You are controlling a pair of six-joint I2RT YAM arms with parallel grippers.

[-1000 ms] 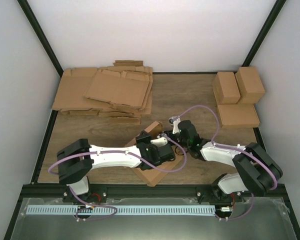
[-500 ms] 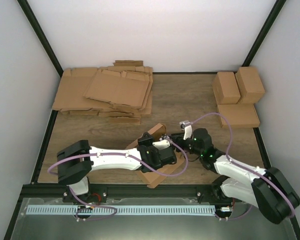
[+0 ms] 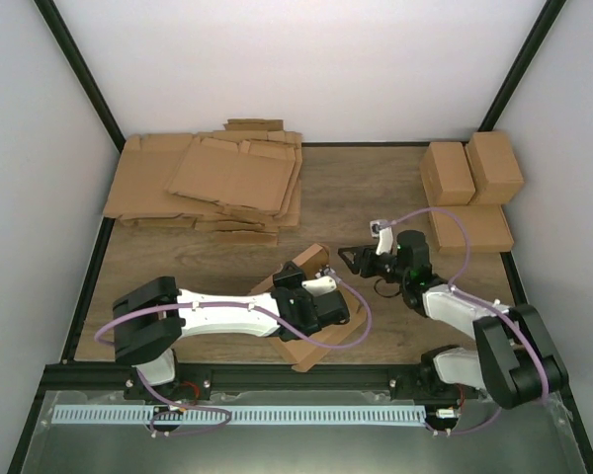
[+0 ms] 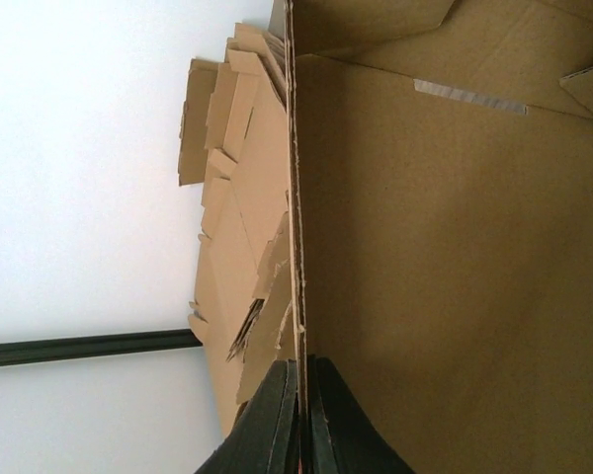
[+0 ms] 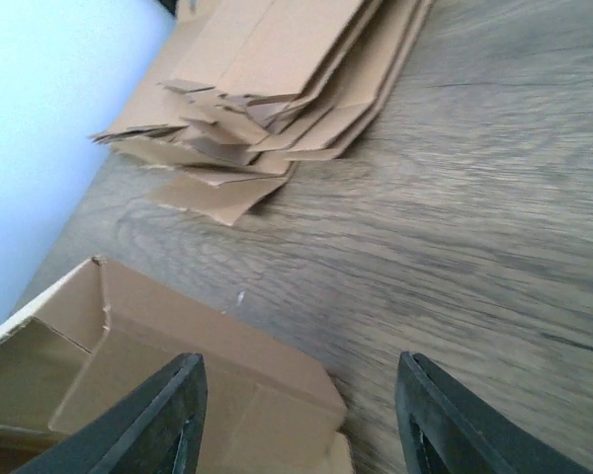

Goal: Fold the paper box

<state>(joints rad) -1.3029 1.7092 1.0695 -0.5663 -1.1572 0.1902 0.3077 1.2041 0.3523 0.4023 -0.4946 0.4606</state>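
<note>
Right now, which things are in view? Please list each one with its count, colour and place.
paper box: one, brown, half-folded, front middle of the table
flat cardboard sheets: one pile, count unclear, brown, far left
folded boxes: three, brown, far right
table: one, wood brown, under everything
left arm: one, white and black, jaws shut on a wall of the paper box
right arm: one, white and black, jaws open and empty, just right of the paper box
</note>
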